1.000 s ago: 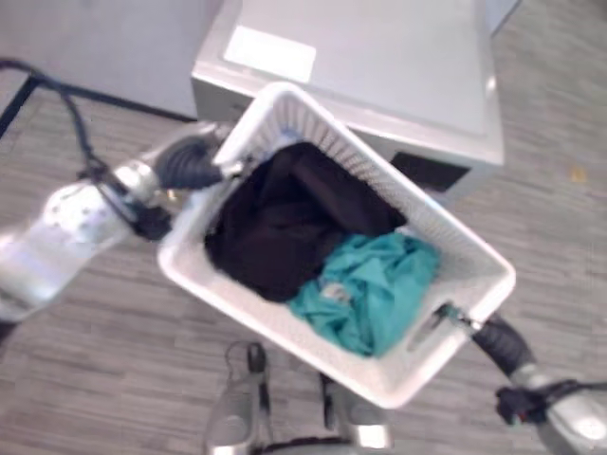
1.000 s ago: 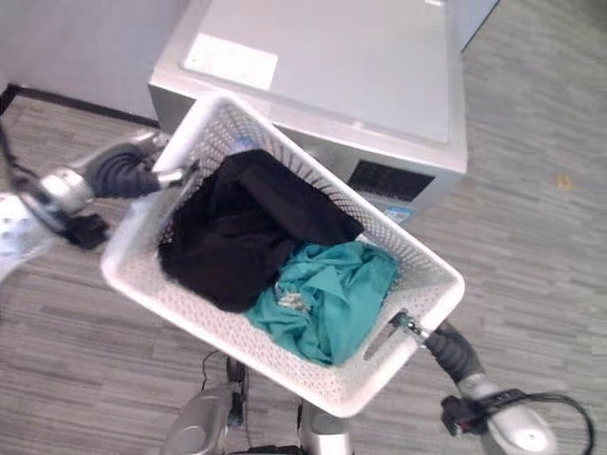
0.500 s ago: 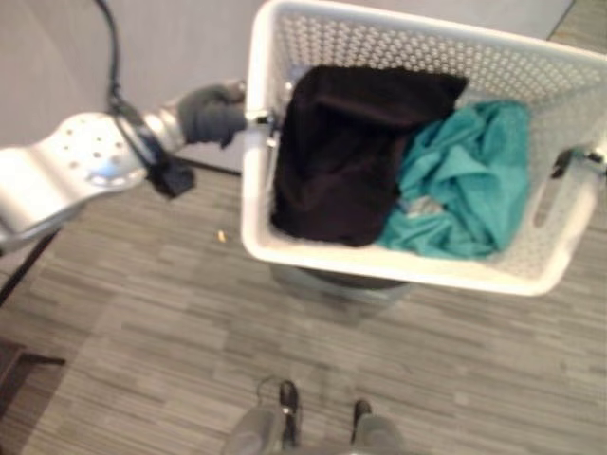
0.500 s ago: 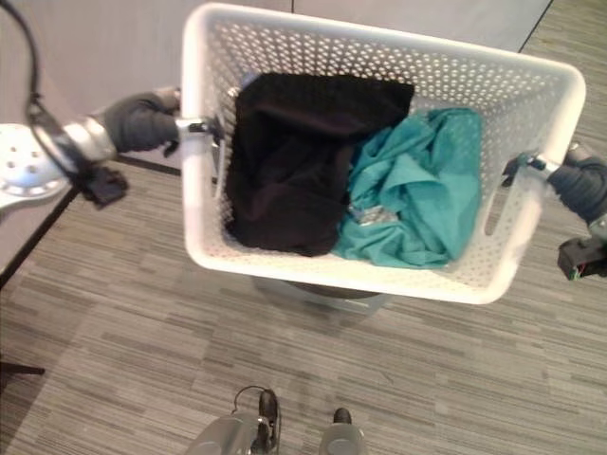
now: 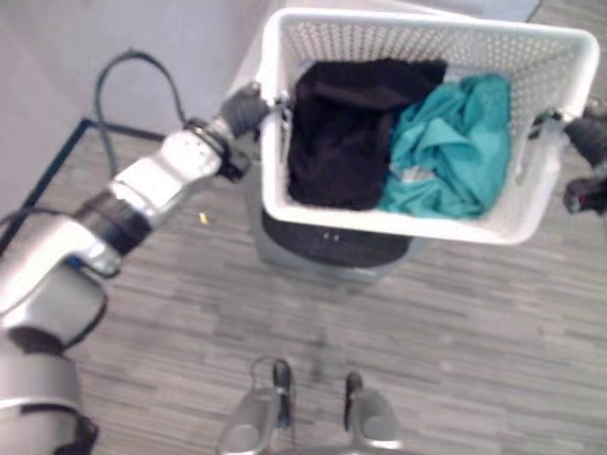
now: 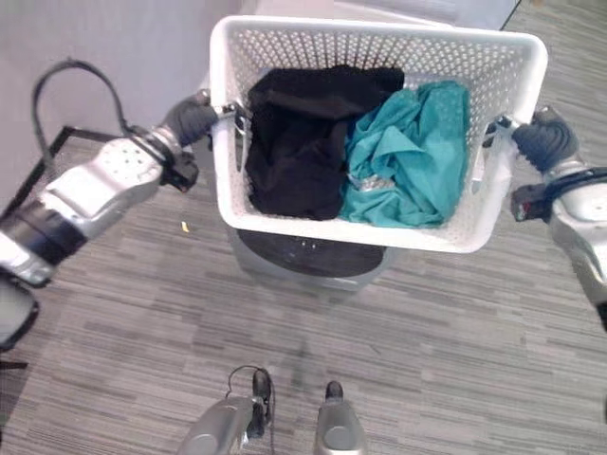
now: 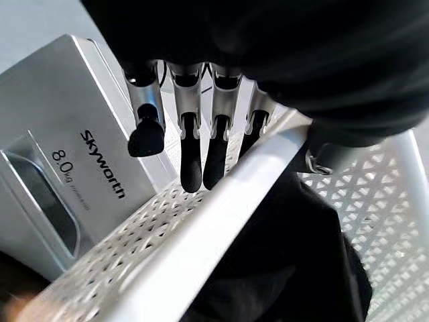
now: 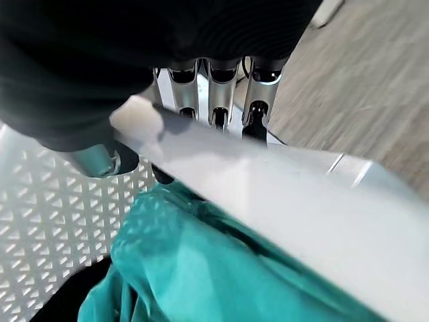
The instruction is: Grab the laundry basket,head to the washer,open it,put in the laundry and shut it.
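Note:
A white perforated laundry basket (image 6: 379, 34) hangs in the air between my two hands, level and square to me. Inside lie a black garment (image 6: 302, 142) on the left and a teal garment (image 6: 408, 156) on the right. My left hand (image 5: 245, 106) is curled round the left handle, with its fingers (image 7: 191, 144) outside the wall and the rim (image 7: 221, 201) across the palm. At the right handle my right hand (image 6: 542, 140) grips the same way, fingers (image 8: 218, 100) over the rim (image 8: 268, 194). The grey washer (image 6: 313, 261) stands directly under the basket, its dark round front partly hidden.
A pale wall (image 6: 95, 38) runs along the left, with a black skirting strip (image 6: 45, 163) at its foot. Grey wood-pattern floor (image 6: 455, 351) spreads in front of the washer. A small yellowish speck (image 6: 184, 226) lies on the floor to the washer's left.
The whole view has swung as I moved. The basket, held in both hands throughout, has gone from slanted beside the washer to square above the washer's front, farther out from me.

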